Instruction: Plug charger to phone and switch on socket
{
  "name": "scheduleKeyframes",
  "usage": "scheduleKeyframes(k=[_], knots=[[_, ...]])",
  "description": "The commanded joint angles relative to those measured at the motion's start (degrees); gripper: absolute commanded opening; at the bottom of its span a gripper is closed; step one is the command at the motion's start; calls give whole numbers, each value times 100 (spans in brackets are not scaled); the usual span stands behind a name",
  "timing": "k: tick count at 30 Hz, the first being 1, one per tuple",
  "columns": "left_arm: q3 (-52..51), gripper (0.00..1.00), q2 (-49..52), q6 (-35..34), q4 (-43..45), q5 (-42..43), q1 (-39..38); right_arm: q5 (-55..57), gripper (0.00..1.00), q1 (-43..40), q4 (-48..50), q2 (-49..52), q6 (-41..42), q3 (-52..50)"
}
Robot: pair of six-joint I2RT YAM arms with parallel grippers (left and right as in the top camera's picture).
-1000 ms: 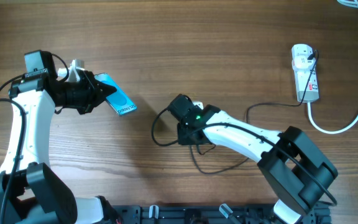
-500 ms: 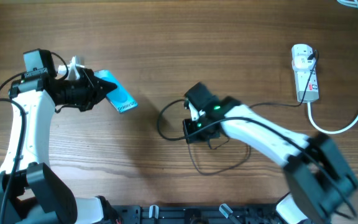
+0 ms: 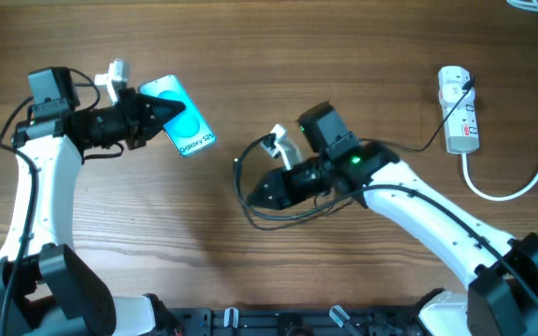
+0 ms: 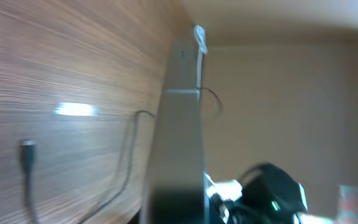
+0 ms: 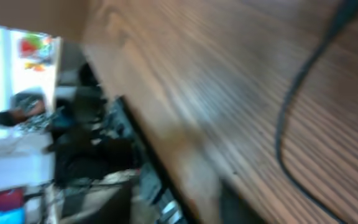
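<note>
**Overhead view.** The left pincer (image 3: 160, 114) is clenched on the near-left end of the phone (image 3: 188, 120). The phone sits left of centre, screen up and set at an angle, with its small text at the right-hand end. The socket (image 3: 459, 112) lies on the table (image 3: 344, 47) at the far right, and its thick white cord (image 3: 523, 187) curves away on the right. The charger (image 3: 240, 182), a thin black cable, runs from the socket toward the centre of the table. There it loops around and beneath the right pincer (image 3: 260, 195), which points left, well apart from the phone. The right pincer is opening, not grasping the cable, though its fingers merge with the dark loop.

**Left wrist view.** The phone (image 4: 179, 137) appears edge-on as a grey upright bar. To its left, the charger (image 4: 127, 163) lies across the table (image 4: 73, 56), and its connector tip (image 4: 27, 152) is free and apart from the phone.

**Right wrist view.** The picture is strongly blurred. A curve of the charger (image 5: 286, 127) lies over the wood grain at the right.
</note>
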Motion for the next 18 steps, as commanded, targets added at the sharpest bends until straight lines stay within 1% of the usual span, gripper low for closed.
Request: scheduleKeyframes(k=[1, 3, 5, 6, 8, 10, 13, 14, 15, 16, 17, 18], knots=[[48, 4, -116, -164, 4, -420, 485, 1467, 69, 407, -35, -35, 649, 227], [48, 4, -116, -190, -114, -417, 879, 2184, 67, 592, -358, 17, 695, 769], [48, 4, -116, -181, -426, -498, 1217, 3112, 61, 750, -702, 350, 636, 1331], [48, 4, -116, -181, -492, -588, 1248, 3257, 60, 809, -699, 501, 619, 1408], [48, 4, -116, -181, -695, -966, 1259, 3622, 48, 1064, -605, 1082, 605, 1445], [48, 4, -116, -164, -903, -1167, 1259, 3709, 45, 1349, -494, 1779, 584, 1445], [48, 4, -116, -162, -933, -1207, 1255, 3713, 46, 1587, -17, 2802, 584, 1445], [48, 5, -116, -162, -946, -1207, 1255, 3718, 46, 1611, 37, 3001, 584, 1445], [48, 5, -116, -162, -946, -1207, 1255, 3740, 43, 1613, 0, 3156, 584, 1445], [48, 5, -116, -162, -946, -1207, 1255, 3803, 31, 1611, -136, 3228, 592, 1445], [48, 5, -116, -162, -946, -1207, 1255, 3884, 8, 1600, -562, 3235, 645, 1445], [48, 5, -116, -162, -946, -1207, 1255, 3880, 4, 1589, -929, 3220, 647, 1445]])
